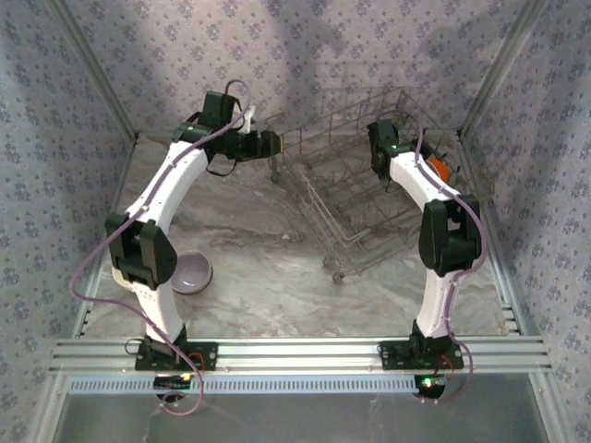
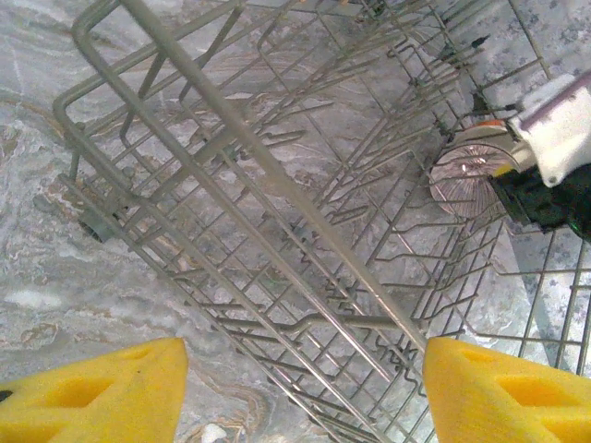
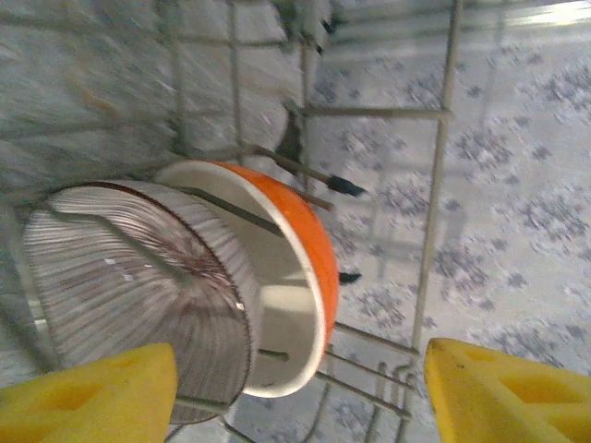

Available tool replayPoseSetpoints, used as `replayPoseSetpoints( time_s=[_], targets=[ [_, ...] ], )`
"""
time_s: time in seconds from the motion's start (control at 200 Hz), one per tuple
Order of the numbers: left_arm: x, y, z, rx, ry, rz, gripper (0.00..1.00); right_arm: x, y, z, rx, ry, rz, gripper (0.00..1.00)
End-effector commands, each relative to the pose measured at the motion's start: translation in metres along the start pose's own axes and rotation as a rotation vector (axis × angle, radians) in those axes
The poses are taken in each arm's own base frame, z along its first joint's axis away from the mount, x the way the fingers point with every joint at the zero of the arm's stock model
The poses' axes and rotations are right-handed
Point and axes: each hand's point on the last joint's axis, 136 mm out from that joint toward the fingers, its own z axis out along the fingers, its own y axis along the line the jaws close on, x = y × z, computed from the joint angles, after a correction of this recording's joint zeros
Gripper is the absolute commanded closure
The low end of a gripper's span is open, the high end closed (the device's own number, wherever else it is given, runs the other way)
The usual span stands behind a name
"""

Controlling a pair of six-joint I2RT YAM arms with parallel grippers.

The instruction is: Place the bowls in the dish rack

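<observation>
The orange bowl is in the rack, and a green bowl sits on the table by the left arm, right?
No. The bowl on the table by the left arm is lavender-grey, not green, as the top view shows. The orange bowl is in the dish rack.

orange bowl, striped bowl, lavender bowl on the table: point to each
orange bowl [image 3: 312, 245], right wrist view, its orange outer wall
striped bowl [image 3: 138, 277], right wrist view, its striped face
lavender bowl [image 1: 196, 274], top external view, its inside
</observation>
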Motion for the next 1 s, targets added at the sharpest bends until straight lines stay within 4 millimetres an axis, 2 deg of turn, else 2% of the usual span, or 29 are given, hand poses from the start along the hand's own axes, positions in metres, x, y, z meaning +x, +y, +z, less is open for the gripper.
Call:
replayPoseSetpoints(
  time_s=[0.0, 0.17, 0.25, 0.325, 0.43, 0.555, 0.66, 0.755, 0.85, 0.995],
  targets=[
    [-0.008, 0.003, -0.01, -0.031, -0.018, -0.057, 0.31, -0.009, 0.017, -0.024, -0.159, -0.082, -0.003, 0.27],
    [-0.007, 0.016, -0.028, -0.108, -0.029, -0.106, 0.31, -0.02, 0.012, -0.037, -0.208, -0.117, 0.067, 0.27],
    [0.0, 0.024, -0.04, -0.163, -0.03, -0.132, 0.31, -0.031, -0.005, -0.05, -0.245, -0.167, 0.158, 0.25],
    [0.012, 0.038, -0.053, -0.223, -0.027, -0.187, 0.31, -0.046, -0.01, -0.067, -0.36, -0.237, 0.236, 0.25],
    [0.044, 0.069, -0.069, -0.316, -0.002, -0.318, 0.3, -0.072, -0.008, -0.092, -0.524, -0.332, 0.285, 0.26],
    [0.093, 0.108, -0.096, -0.44, 0.04, -0.486, 0.3, -0.099, -0.001, -0.121, -0.715, -0.423, 0.316, 0.26],
    [0.135, 0.127, -0.126, -0.544, 0.064, -0.601, 0.3, -0.115, 0.013, -0.139, -0.835, -0.47, 0.303, 0.27],
    [0.168, 0.137, -0.147, -0.621, 0.067, -0.701, 0.29, -0.123, 0.022, -0.144, -0.869, -0.485, 0.287, 0.27],
    [0.197, 0.144, -0.151, -0.656, 0.068, -0.83, 0.29, -0.13, 0.032, -0.148, -0.901, -0.497, 0.276, 0.27],
    [0.222, 0.154, -0.143, -0.685, 0.075, -0.962, 0.29, -0.136, 0.043, -0.152, -0.935, -0.502, 0.258, 0.28]
  ],
)
